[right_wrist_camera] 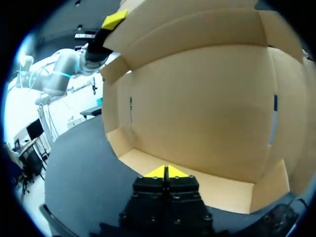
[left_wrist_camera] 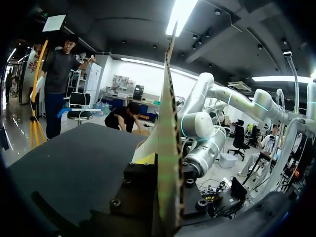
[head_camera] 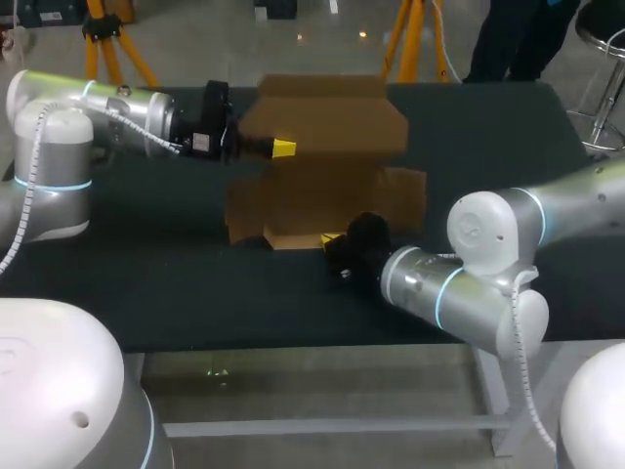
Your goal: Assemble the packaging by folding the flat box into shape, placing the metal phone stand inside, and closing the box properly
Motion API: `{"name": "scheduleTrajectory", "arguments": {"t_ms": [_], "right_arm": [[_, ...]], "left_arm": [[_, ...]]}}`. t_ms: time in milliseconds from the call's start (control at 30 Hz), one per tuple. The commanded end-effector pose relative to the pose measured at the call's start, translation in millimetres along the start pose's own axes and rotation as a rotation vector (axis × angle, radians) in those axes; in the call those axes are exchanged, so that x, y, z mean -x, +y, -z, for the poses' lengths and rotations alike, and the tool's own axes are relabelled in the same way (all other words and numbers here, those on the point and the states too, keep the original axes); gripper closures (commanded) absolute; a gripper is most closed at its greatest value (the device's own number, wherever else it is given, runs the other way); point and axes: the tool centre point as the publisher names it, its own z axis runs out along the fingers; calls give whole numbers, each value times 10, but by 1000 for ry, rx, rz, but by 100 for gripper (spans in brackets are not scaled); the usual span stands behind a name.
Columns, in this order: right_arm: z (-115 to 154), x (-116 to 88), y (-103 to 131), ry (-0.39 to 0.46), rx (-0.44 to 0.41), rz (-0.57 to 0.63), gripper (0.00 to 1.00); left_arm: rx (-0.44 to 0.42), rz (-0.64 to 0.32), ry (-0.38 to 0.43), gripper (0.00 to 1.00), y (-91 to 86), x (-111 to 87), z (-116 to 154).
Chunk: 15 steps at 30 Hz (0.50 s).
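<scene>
Head view, item 1: box (head_camera: 322,127). Brown cardboard, part-folded, standing open near the middle of the worktop (head_camera: 146,283). Back panel upright w/ a flap above it. Side flaps splay out L and R. One flap lies flat on the worktop on my side.

Item 2: my left claw (head_camera: 283,149). Comes in from the left at the height of the upper panel and is clenched on the box. One yellow tip shows on the panel's front face, near its left edge. Left wrist view: the card is seen edge-on, running straight up between my fingers, w/ black claw body on either side of it.

Item 3: my right claw (head_camera: 332,239). Low, at the near edge of the box's flat flap. Right wrist view: both yellow tips are pressed together w/ nothing between them, at the near edge of that flap. Can't tell if they touch it. Ahead of them is the inside of the box: back wall, two side walls w/ a narrow slit in each, and the floor flap.

Item 4, same view: my left claw's yellow tip sits at an upper corner of the box, w/ the left arm beyond it.
</scene>
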Motion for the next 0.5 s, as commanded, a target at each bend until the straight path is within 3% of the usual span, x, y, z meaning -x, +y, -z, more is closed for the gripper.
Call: {"name": "scheduleTrajectory", "arguments": {"t_ms": [33, 300, 500], "right_arm": [[-32, -9, -52, -2, 6, 0, 100], [-32, -9, -52, -2, 6, 0, 100], [-32, -9, -52, -2, 6, 0, 100]], "left_arm": [[9, 10, 2, 100, 50, -17, -12], [13, 28, 13, 100, 89, -90, -18], [-4, -12, 11, 100, -2, -138, 2]]}}
